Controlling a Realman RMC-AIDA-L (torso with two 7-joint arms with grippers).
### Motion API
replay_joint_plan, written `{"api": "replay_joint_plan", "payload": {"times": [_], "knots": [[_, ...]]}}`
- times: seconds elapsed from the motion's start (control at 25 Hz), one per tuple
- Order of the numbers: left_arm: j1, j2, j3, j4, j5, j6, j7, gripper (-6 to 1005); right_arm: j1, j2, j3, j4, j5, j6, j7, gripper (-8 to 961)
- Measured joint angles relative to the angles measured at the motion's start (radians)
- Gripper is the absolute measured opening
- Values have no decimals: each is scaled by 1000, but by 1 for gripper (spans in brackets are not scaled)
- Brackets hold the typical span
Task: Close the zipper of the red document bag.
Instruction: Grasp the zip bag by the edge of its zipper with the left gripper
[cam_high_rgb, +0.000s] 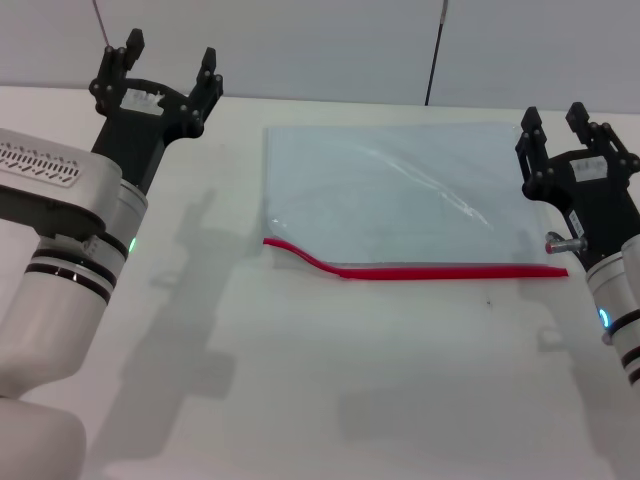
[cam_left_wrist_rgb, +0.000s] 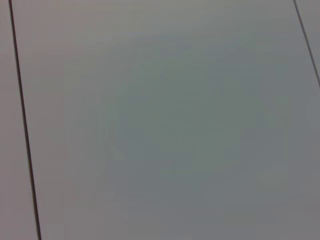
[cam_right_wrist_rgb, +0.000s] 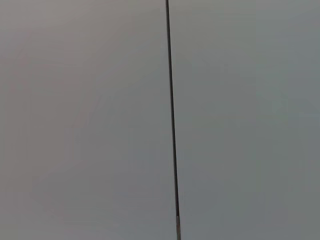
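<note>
Where the white counter (cam_high_rgb: 300, 380) fills the head view, one document bag (cam_high_rgb: 395, 195) lies flat at centre and upper centre of the frame. It is a rectangular pouch of translucent pale blue-clear plastic, with faint creases running diagonally across its face. One zipper (cam_high_rgb: 420, 271) forms its lower edge: a thin bright red strip running almost the full width of the pouch. The strip is straight along its right and middle portions; toward the left end it bends upward in a shallow wave and ends higher than the rest.

Two tools are counted, one per arm. The left tool (cam_high_rgb: 165, 62) stands at upper left of the frame, well apart from the bag's left edge, its black fingers spread wide with nothing between them. The right tool (cam_high_rgb: 555, 122) stands at the right edge of the frame, just beside the bag's right side, its fingers likewise parted and holding nothing. A small metal stub on that arm sits near the right end of the red strip; whether it touches the bag cannot be told. Neither tool is seen in contact with the zipper.

Both wrist views show only a plain grey panelled surface with thin dark seams: two in the left wrist view, one in the right.
</note>
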Motion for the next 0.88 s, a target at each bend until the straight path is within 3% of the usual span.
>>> {"api": "replay_joint_plan", "payload": {"times": [0.48, 0.88], "knots": [[-2, 1, 0, 3, 0, 31, 0, 804, 3, 0, 0, 3, 10, -26, 0, 484], [-5, 19, -15, 65, 7, 202, 7, 795, 12, 0, 2, 5, 36, -68, 0, 484]]}}
